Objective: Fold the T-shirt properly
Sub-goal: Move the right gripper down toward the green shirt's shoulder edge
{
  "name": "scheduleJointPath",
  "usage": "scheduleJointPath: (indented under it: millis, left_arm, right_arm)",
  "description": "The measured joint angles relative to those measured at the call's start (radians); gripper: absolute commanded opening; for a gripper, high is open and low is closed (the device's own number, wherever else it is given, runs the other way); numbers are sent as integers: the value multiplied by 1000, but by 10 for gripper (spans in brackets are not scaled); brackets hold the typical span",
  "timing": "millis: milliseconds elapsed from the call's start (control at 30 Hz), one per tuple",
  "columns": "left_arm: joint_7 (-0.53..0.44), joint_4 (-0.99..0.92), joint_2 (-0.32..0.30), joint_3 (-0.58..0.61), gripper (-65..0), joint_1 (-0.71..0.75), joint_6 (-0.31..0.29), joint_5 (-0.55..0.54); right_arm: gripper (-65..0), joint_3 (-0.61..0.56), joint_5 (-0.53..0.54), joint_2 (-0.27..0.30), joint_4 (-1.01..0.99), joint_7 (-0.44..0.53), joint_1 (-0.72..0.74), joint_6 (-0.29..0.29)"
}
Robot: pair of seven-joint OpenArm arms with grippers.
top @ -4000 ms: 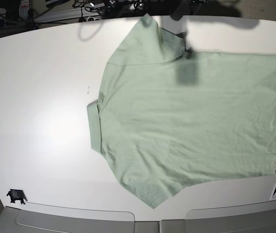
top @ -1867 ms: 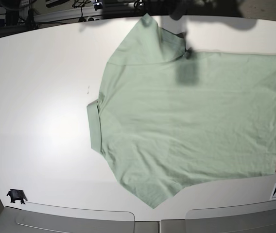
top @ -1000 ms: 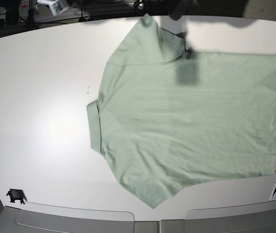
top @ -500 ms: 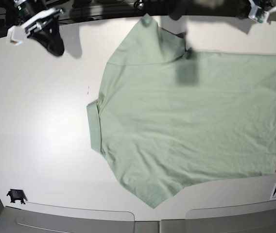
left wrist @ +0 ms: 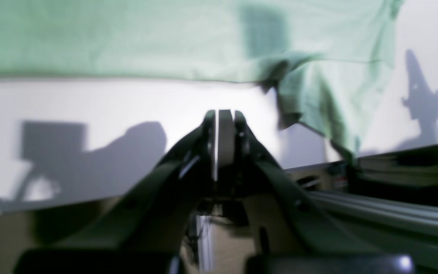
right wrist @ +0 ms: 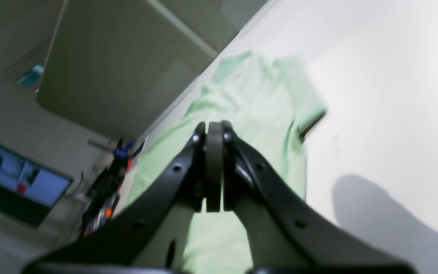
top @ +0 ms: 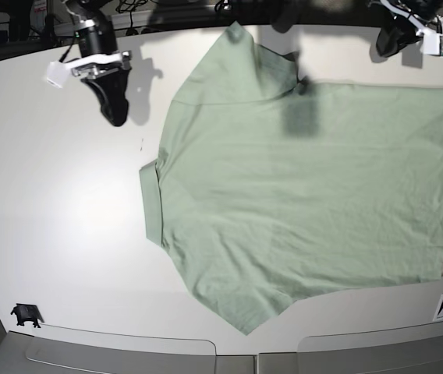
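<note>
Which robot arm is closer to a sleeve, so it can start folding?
Probably the left gripper: it hangs just off the T-shirt edge, near the far sleeve. The right gripper sits over bare table, farther away.

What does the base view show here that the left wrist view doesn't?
Only the base view shows the whole T-shirt spread flat on the white table, its collar band, both sleeves, and the right gripper over bare table beside it. Only the left wrist view shows the left gripper close up, jaws pressed together and holding nothing, with a rumpled sleeve ahead of it. Both show the mint-green shirt, the white table and the left arm's own shadow on it.
</note>
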Motion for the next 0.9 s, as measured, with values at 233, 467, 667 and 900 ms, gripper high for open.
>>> scheduleJointPath:
  millis: [233, 467, 667, 900]
  left_arm:
    - [29, -60, 0, 0, -650, -1, -200, -54]
    - [26, -60, 0, 0, -650, -1, -210, -55]
    - [25, -60, 0, 0, -650, -1, -210, -55]
    - [26, -60, 0, 0, -650, -1, -210, -53]
  right_arm:
    - [-650, -1, -26, -4, -67, -13, 55, -193]
    - [-650, -5, 57, -88, -73, -124, 39, -388]
    - [-650, -42, 63, -105, -71, -115, 47, -232]
    - [-371, -98, -21, -143, -71, -121, 45, -227]
